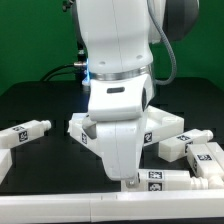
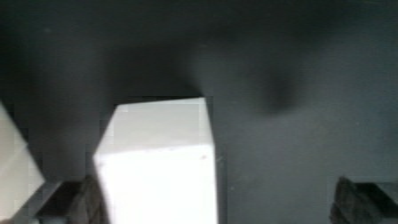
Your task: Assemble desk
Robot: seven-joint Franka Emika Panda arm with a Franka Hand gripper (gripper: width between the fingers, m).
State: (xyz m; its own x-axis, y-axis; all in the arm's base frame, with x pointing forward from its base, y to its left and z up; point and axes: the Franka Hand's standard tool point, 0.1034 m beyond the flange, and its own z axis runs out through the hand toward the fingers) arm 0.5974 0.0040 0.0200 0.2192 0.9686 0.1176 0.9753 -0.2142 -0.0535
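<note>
With the claw (image 1: 128,178) released over the front leg (image 1: 175,182), which lies before the top (image 1: 172,122), we centre the leg, now nearer one finger (image 2: 59,205), and descend squarely before clenching.

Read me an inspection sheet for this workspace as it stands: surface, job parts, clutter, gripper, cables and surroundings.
Surface: black table, with a white strip along its near edge.
Job's things: desk top lies flat behind the arm. Loose legs: left leg at the exterior view's left, right legs at its right, front leg near the front edge.
Clutter: nothing seen.
Grippers: gripper is open and low over the front leg's end. In the wrist view the leg sits between the fingers, unclamped.
Cables: black cable behind the arm, grey hose on the arm.
Surroundings: green backdrop.
</note>
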